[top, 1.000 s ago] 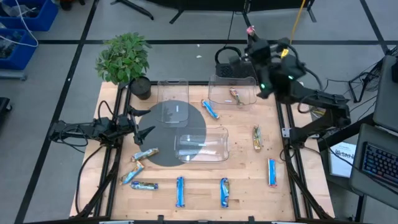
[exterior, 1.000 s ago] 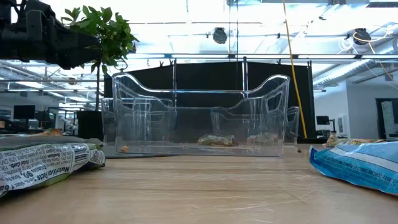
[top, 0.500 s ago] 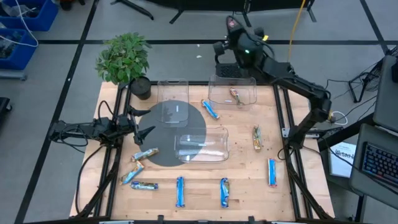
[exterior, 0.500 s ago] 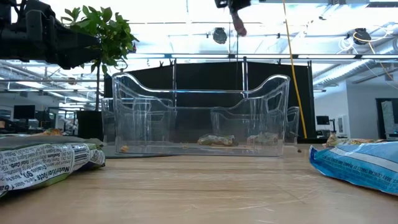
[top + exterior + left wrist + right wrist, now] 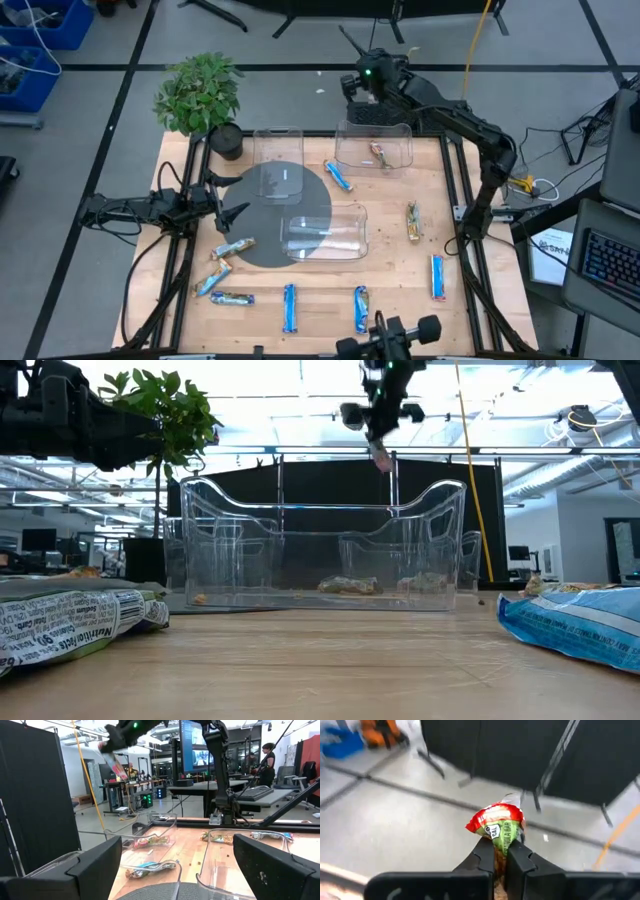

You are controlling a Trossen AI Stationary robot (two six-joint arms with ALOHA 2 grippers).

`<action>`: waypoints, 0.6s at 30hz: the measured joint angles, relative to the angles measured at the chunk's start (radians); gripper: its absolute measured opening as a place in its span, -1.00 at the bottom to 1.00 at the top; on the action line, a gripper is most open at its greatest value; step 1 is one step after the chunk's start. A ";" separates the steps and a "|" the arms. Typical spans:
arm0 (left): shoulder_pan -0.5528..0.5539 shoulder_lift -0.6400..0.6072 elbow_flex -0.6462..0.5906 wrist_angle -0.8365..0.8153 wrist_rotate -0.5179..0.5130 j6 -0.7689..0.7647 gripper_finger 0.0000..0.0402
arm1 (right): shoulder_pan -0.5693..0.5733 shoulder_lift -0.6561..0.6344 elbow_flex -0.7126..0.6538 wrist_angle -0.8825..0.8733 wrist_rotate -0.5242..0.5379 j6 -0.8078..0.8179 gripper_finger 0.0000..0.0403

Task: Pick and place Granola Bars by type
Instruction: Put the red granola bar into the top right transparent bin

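Granola bar (image 5: 378, 154) in far bin (image 5: 374, 147)

A pale wooden table (image 5: 390, 300) carries three clear plastic bins (image 5: 324, 232), a dark round mat (image 5: 262, 205) under two of them, and a potted plant (image 5: 200, 95) at the far left corner. Granola bars (image 5: 289, 307) lie scattered on the bare wood: a cluster near the left front, two blue ones along the front edge, others toward the right side

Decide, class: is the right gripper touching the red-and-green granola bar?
Touching. The right wrist view shows the right gripper with its fingers clamped against the red-and-green granola bar, no gap.
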 joint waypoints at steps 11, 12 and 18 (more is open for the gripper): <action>0.000 0.000 0.000 0.000 0.000 0.000 0.89 | -0.032 0.084 0.000 -0.217 -0.146 0.213 -0.98; 0.000 0.000 0.000 0.000 0.000 0.000 0.89 | -0.034 0.092 0.000 -0.243 -0.162 0.237 -0.98; 0.000 0.000 0.000 0.000 0.000 0.000 0.89 | -0.036 0.129 -0.037 -0.309 -0.217 0.282 -0.98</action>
